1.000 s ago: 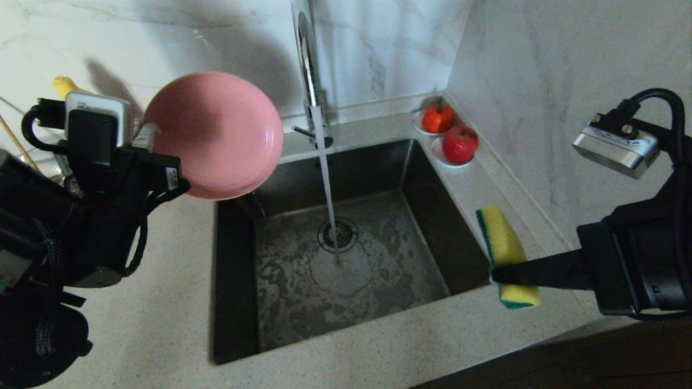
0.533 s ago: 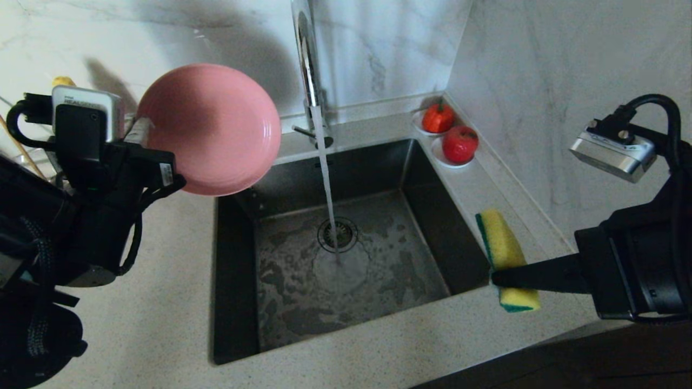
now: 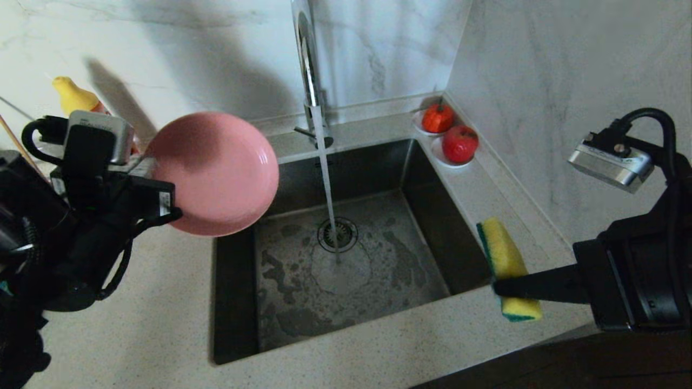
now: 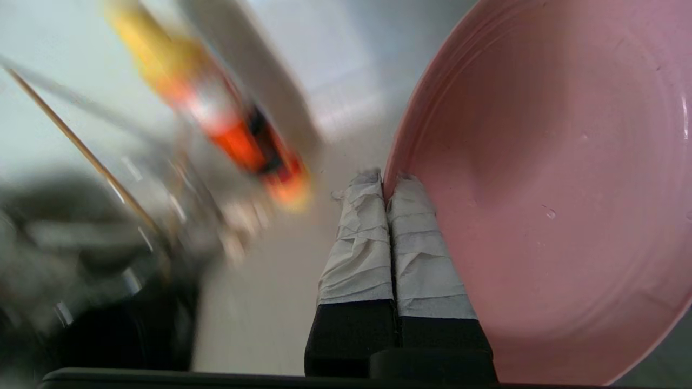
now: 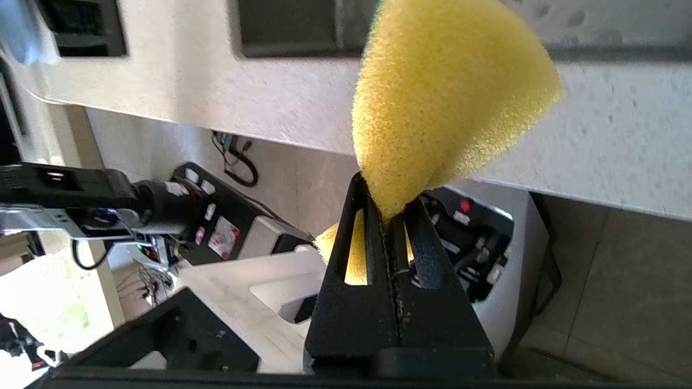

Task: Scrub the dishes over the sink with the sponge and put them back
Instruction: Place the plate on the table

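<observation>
Jaws clamped – L gripper (image 3: 141, 165) on pink plate (image 3: 216, 173), R gripper (image 3: 500, 286) on sponge (image 3: 505, 259).

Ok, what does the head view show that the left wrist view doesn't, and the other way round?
Only the head view shows the sink, the tap running water, the two red fruits, and the right gripper shut on the sponge beside the sink. Only the left wrist view shows how the left gripper's taped fingers pinch the plate's rim. Both show the pink plate held by the left gripper and the yellow bottle behind it.
</observation>
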{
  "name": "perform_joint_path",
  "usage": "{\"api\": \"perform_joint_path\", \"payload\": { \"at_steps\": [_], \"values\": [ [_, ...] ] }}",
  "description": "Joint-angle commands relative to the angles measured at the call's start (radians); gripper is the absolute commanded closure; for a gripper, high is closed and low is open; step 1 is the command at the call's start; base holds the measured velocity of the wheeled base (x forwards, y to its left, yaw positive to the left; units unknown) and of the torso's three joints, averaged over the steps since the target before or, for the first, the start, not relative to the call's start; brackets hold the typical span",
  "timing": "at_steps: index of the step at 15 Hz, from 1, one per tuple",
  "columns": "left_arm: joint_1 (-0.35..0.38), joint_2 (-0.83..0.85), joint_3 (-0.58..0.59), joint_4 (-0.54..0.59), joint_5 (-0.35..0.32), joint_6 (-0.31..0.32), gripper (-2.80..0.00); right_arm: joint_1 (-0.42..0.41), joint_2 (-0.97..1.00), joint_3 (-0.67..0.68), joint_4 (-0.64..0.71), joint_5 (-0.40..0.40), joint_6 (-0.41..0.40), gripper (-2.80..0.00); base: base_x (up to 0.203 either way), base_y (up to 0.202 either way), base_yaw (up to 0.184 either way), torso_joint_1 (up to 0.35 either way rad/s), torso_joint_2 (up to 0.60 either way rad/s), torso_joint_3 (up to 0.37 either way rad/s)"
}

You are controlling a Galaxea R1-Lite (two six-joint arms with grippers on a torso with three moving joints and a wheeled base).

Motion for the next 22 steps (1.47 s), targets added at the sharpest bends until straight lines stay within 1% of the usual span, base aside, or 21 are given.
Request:
{"api": "perform_joint_path", "payload": {
  "at_steps": [1,2,4,5,6,8,11,13,15,16,18,22],
  "values": [
    [0.006,-0.104,-0.043,0.408,0.003,-0.137,0.0,-0.001,-0.016,0.024,0.004,0.001,0.002,0.0,0.0,0.0,0.0,0.0,0.0,0.0],
    [0.02,-0.129,-0.092,0.579,0.0,-0.225,0.0,-0.001,-0.032,0.026,0.004,0.001,0.0,0.0,0.0,0.0,0.0,0.0,0.0,0.0],
    [0.082,-0.169,-0.192,0.887,-0.021,-0.416,0.0,-0.001,-0.052,0.026,0.008,-0.001,0.001,0.0,0.0,0.0,0.0,0.0,0.0,0.0],
    [0.126,-0.189,-0.229,1.012,-0.044,-0.51,0.0,-0.001,-0.056,0.033,0.012,-0.003,-0.001,0.0,0.0,0.0,0.0,0.0,0.0,0.0],
    [0.172,-0.205,-0.247,1.089,-0.066,-0.561,0.0,-0.005,-0.057,0.046,0.01,-0.005,-0.004,0.0,0.0,0.0,0.0,0.0,0.0,0.0],
    [0.251,-0.203,-0.248,1.124,-0.086,-0.608,0.0,-0.016,-0.06,0.051,0.009,0.001,-0.005,0.0,0.0,0.0,0.0,0.0,0.0,0.0],
    [0.339,-0.205,-0.233,1.18,-0.112,-0.693,0.0,-0.016,-0.062,0.053,0.007,0.002,-0.003,0.0,0.0,0.0,0.0,0.0,0.0,0.0],
    [0.401,-0.211,-0.227,1.204,-0.152,-0.759,0.0,-0.016,-0.064,0.065,0.004,0.001,-0.003,0.0,0.0,0.0,0.0,0.0,0.0,0.0],
    [0.471,-0.212,-0.216,1.21,-0.207,-0.809,0.0,-0.017,-0.064,0.081,0.003,0.001,-0.002,0.0,0.0,0.0,0.0,0.0,0.0,0.0],
    [0.501,-0.207,-0.213,1.211,-0.233,-0.828,0.0,-0.016,-0.062,0.088,0.002,0.002,0.0,0.0,0.0,0.0,0.0,0.0,0.0,0.0],
    [0.552,-0.202,-0.197,1.201,-0.249,-0.842,0.0,-0.016,-0.059,0.089,0.001,0.002,-0.002,0.0,0.0,0.0,0.0,0.0,0.0,0.0],
    [0.615,-0.167,-0.157,1.199,-0.326,-0.869,0.0,-0.016,-0.056,0.074,0.001,0.002,-0.003,0.0,0.0,0.0,0.0,0.0,0.0,0.0]
  ]
}}
